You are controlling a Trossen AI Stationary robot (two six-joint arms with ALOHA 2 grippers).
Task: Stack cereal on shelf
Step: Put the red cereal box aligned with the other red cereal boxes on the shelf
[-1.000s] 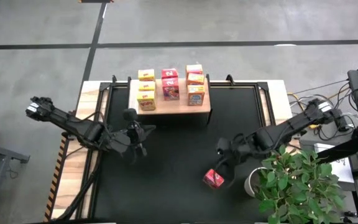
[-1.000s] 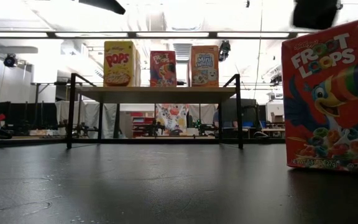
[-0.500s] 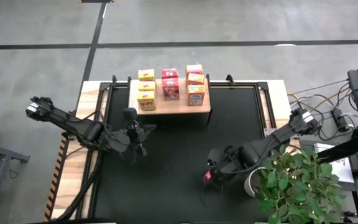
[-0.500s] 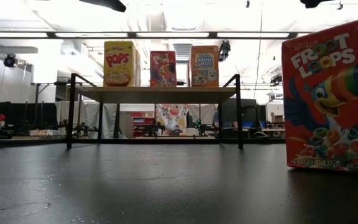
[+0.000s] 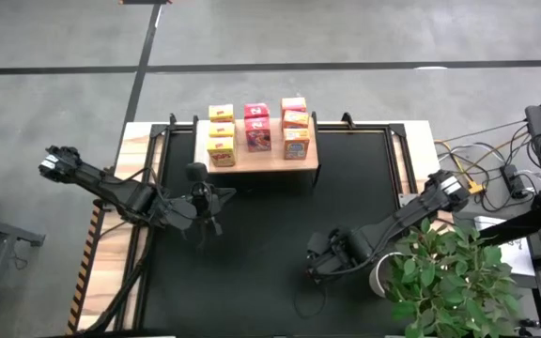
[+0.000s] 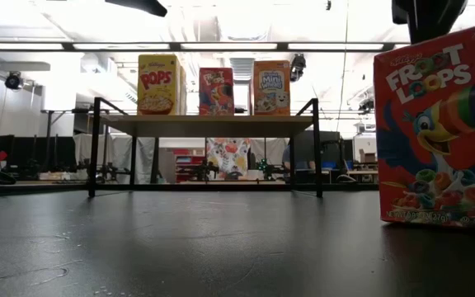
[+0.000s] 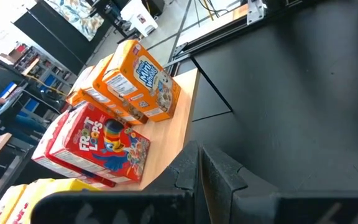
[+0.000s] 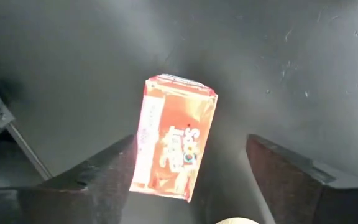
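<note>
While left claw (image 5: 209,218) waits shut, right claw (image 8: 191,180) gapes wide over red cereal box (image 8: 174,137), gripping nothing.

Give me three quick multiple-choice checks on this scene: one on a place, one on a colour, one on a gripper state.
1. Where is the lone small red cardboard cereal box?
A. On the light wooden shelf block
B. On the large black mat, under the right gripper
C. Lifted clear of the mat

2. What colour is the middle column of boxes on the light wooden shelf block?
A. Yellow
B. Orange
C. Pink-red

3. How is the right gripper?
A. Open, one finger on each side of the lone box
B. Shut on the lone box
C. Shut and empty

Answers: 1 B, the low view shows it standing on the mat; 2 C, the high view shows red between the other two columns; 3 A, the right wrist view shows a wide gap between the fingers.
</note>
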